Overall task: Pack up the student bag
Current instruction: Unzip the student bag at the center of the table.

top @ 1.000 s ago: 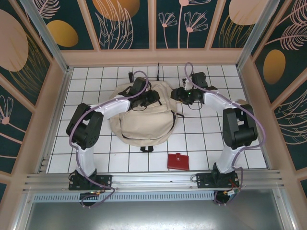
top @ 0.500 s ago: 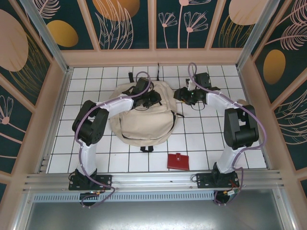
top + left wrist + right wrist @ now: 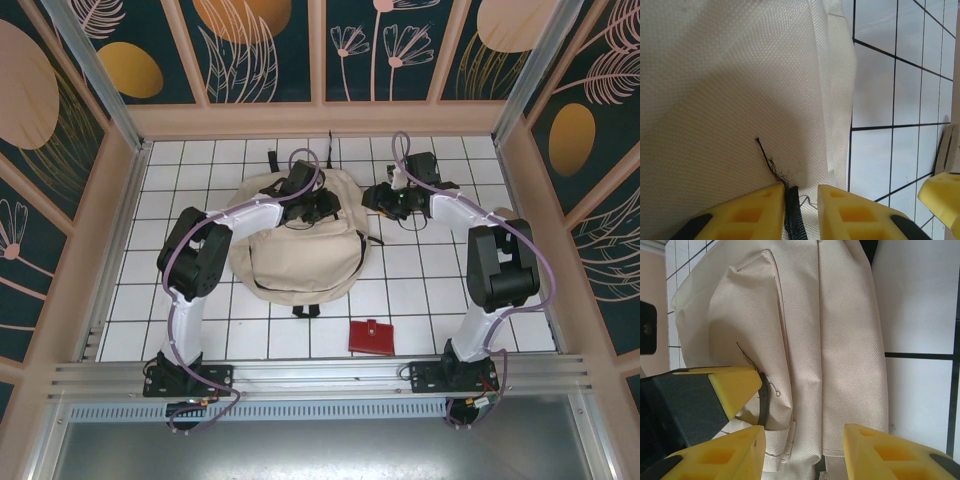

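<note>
The student bag (image 3: 300, 255) is laid flat on the white tiled table (image 3: 420, 290), around the middle, with its front pocket toward the arms. Its far end is covered by the left gripper (image 3: 312, 205), so the zipper there can't be made out from above. In the left wrist view a black tab (image 3: 791, 215) is seen between narrowly parted fingers (image 3: 755, 212). It's pressed against one of them, with a sliver of cloth showing beside the other. Whether it's actually clamped can't be told, and its lower end is cut off by the frame.

The right gripper (image 3: 805, 432) is held about half open at the bag's far right corner. A fold of cream fabric is straddled, and nothing is visibly squeezed.

A red wallet (image 3: 371, 336) is seen near the front rail (image 3: 320, 372), well apart from the bag. Bare tiles are seen on both sides of the bag, and the table is boxed in by wooden side walls (image 3: 110, 250).
</note>
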Controlling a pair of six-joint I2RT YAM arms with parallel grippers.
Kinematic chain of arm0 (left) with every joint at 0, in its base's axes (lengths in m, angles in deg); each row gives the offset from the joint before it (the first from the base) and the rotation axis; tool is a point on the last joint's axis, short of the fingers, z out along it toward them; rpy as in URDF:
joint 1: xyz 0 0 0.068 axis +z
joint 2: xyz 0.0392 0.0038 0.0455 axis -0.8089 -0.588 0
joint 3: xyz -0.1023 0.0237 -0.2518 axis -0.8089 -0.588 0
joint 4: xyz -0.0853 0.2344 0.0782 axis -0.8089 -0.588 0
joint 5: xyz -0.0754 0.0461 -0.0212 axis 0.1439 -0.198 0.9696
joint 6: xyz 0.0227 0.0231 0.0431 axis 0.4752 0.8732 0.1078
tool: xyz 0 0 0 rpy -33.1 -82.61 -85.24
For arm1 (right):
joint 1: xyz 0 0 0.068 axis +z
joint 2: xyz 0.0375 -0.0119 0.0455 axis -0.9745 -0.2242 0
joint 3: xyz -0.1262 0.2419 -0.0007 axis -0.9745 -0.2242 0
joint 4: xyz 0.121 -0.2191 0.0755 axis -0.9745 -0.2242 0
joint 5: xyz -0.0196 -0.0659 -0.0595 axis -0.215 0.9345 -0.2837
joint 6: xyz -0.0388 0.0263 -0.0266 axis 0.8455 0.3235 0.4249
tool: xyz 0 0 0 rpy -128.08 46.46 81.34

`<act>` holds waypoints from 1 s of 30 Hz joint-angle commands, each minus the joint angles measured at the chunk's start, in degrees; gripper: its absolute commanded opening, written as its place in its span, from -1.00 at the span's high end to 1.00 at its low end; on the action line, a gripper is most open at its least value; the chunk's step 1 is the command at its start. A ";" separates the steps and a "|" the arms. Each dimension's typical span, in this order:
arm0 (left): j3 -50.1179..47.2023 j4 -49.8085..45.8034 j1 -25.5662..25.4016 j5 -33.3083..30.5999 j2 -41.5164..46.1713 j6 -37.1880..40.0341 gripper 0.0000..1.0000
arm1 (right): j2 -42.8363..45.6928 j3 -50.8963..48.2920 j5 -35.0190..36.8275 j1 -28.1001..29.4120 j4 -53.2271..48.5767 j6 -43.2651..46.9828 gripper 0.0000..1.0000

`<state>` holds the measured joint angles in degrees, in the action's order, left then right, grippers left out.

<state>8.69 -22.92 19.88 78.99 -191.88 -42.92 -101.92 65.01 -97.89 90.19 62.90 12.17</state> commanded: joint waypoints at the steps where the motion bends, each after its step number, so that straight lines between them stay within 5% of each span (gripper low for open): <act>1: 1.52 -1.96 -0.18 -0.67 -1.94 1.28 0.60 | 1.66 -0.57 -0.87 -0.57 1.01 1.14 0.10; 8: 0.11 -1.52 -0.10 -3.66 1.43 1.83 1.00 | 1.21 -0.83 -0.78 -0.62 1.24 1.44 0.11; 20: -11.55 6.65 -0.18 -7.00 15.11 5.74 1.00 | -1.52 -0.31 -9.03 2.48 5.31 -0.86 0.11; 30: -14.19 8.86 -0.09 -5.71 16.52 6.20 1.00 | -8.64 7.31 -7.07 6.40 1.27 -1.76 0.12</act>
<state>-4.86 -16.47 19.71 73.48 -176.71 -38.05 -108.54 69.09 -104.63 96.20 65.87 10.60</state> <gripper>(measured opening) 0.049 0.444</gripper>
